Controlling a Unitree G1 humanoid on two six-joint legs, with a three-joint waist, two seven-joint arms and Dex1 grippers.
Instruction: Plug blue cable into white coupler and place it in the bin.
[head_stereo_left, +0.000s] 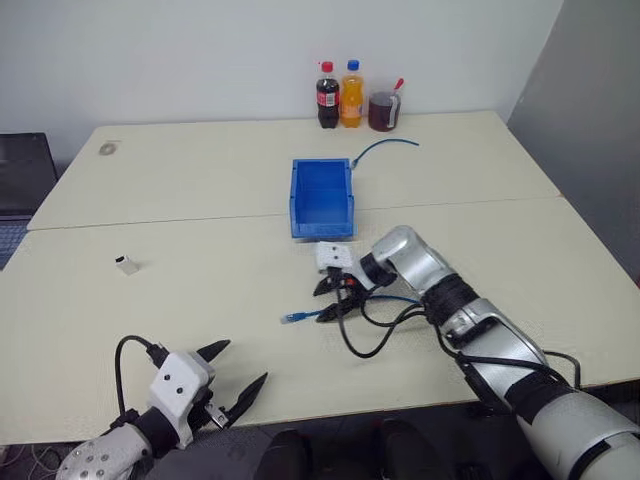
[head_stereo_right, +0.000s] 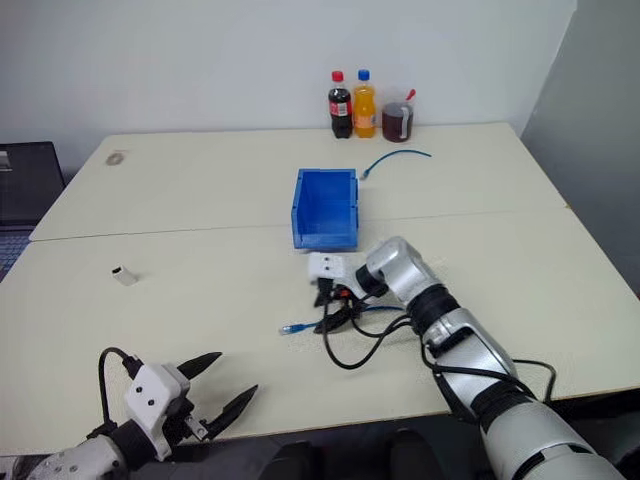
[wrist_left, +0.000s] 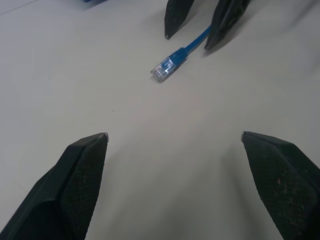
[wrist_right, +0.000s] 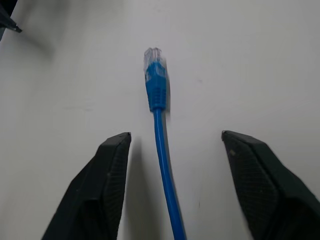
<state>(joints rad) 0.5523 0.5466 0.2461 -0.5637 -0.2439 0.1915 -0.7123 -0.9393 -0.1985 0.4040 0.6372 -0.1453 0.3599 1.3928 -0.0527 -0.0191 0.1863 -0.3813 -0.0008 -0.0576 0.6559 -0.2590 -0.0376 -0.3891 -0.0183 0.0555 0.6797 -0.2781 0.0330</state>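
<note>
Right gripper (wrist_right: 172, 145) is standing over the plug end of the blue cable (wrist_right: 159, 107), fingers spread wide to either side of it and gripping nothing; the cable is lying flat on the table (head_stereo_left: 200, 200) between them, clear plug pointing away toward the robot's left. Judging by that straddle, the fingers are lined up along the cable just behind the plug, either set to close on it or just let go, and I cannot tell which. Left gripper (head_stereo_left: 232, 382) is hanging low at the near table edge, fully open and empty, its fingers aimed across the surface at the plug as if waiting to receive or assist. The white coupler (head_stereo_left: 126, 264) is sitting alone on the left part of the table, well apart from both grippers and from the cable, so the plugging step is not yet done. The bin (head_stereo_left: 322, 198) is resting empty at mid-table, just beyond the right gripper, sloped lip facing the robot, which is leaving an easy drop-in path. A second, shorter blue cable (head_stereo_left: 385, 146) is curving beside the bin's far corner. Surface is a pale cream tabletop made of two slabs with a seam running across. At the far edge, against a plain white wall, two drink bottles (head_stereo_left: 339, 96) and a dark jar (head_stereo_left: 383, 111) are standing together.
</note>
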